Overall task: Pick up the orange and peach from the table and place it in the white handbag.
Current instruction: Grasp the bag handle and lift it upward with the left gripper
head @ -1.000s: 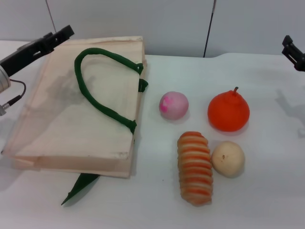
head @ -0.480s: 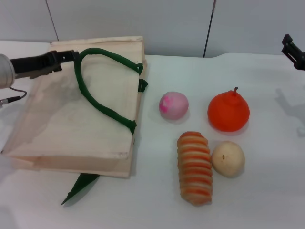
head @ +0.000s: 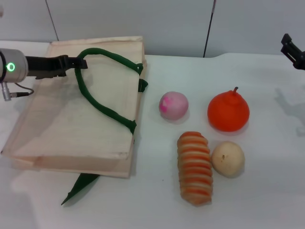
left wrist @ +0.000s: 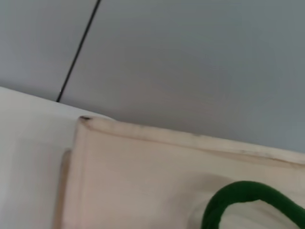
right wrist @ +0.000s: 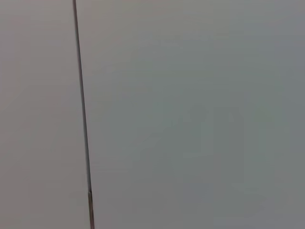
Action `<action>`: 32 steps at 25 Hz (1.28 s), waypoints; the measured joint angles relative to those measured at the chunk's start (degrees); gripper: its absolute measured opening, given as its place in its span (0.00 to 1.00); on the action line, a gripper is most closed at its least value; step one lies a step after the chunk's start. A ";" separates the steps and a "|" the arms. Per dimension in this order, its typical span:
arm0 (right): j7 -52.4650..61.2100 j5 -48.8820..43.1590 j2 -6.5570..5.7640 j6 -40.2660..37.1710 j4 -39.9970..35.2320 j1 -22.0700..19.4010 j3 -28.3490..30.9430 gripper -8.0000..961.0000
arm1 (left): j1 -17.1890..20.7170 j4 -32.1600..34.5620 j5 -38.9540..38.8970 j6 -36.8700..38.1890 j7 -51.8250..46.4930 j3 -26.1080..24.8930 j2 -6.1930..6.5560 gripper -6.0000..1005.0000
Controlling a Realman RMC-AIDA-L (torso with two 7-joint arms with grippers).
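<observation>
Wall [head: 143,24]: pale grey panels behind the work area, split by thin dark vertical seams; the right wrist view shows nothing but this wall [right wrist: 190,114] and one seam.

Desk [head: 267,191]: plain white, matte, meeting the wall along its far edge.

Bag [head: 71,119]: cream fabric, lying flat on the left part of the desk, its far edge close to the wall. A thick green strap [head: 97,102] loops across its upper face; a second green strap end pokes out from under the near edge. The left wrist view shows the bag's far corner [left wrist: 143,171] and a curve of the strap [left wrist: 238,200].

Left arm: reaches in from the left over the far part of the bag. Left tool [head: 76,62]: at the top of the strap loop, touching or just beside it; how far it is open and whether it grips the strap cannot be told.

Striped loaf [head: 194,168]: orange and cream, near centre.

Orange [head: 228,112]: on the desk right of the bag, well apart from it, stem up.

Beige fruit [head: 228,159]: just beside the loaf.

Peach [head: 173,105]: on the desk between bag and orange.

Right tool [head: 293,51]: at the far right edge, high, well apart from the fruit; opening cannot be told.
</observation>
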 joint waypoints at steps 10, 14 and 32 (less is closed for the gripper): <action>0.00 0.02 -0.09 0.02 0.02 0.05 0.00 0.91 | -2.18 -2.70 0.76 0.15 0.57 0.86 0.52 0.72; 0.00 -0.16 -0.09 0.02 0.17 0.10 0.00 0.91 | -2.93 -3.49 1.98 0.14 0.18 0.88 0.68 0.72; 0.01 0.05 -0.09 -0.36 0.57 0.22 0.03 0.91 | -4.44 -5.00 8.75 1.16 -4.22 0.88 1.28 0.72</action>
